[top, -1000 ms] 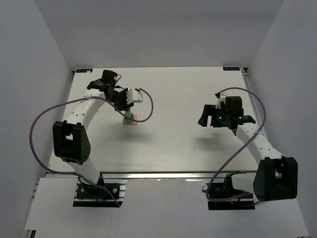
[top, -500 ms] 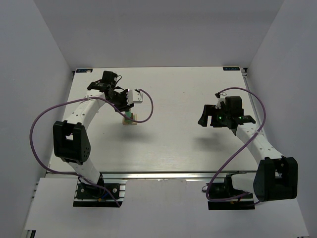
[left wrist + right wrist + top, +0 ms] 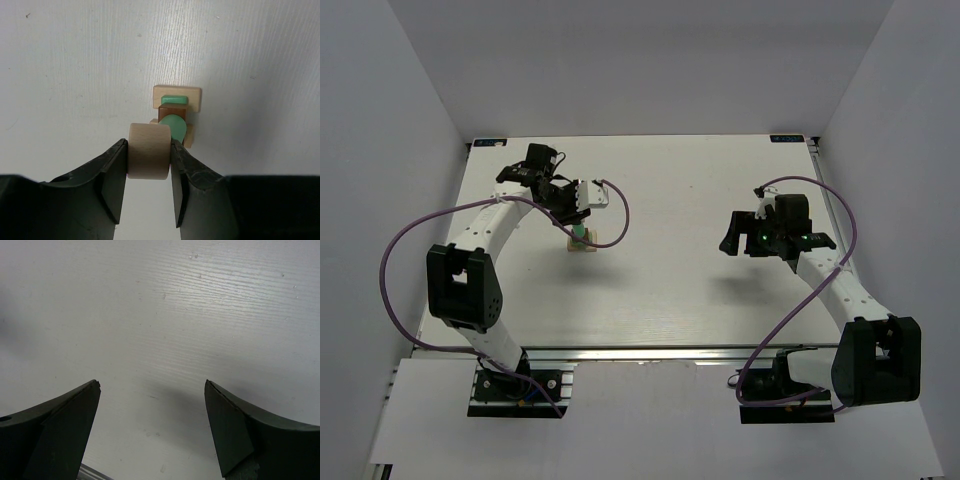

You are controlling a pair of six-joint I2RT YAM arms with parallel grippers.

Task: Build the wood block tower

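Note:
The wood block tower (image 3: 584,241) stands on the left half of the table. From the left wrist view I look down on it: a tan base block (image 3: 193,98), a mint-green oblong (image 3: 174,100), a dark brown cube (image 3: 168,111) and a rounded mint-green piece (image 3: 176,127) on top. My left gripper (image 3: 148,146) hangs straight above the tower, shut on a light tan round block (image 3: 148,152), both jaws pressed against its sides. My right gripper (image 3: 152,385) hovers open and empty over the bare table on the right (image 3: 735,232).
The white table (image 3: 660,290) is boxed in by white walls at the back and both sides. A purple cable (image 3: 616,205) loops beside the left wrist, close to the tower. A metal rail (image 3: 650,350) runs along the near edge.

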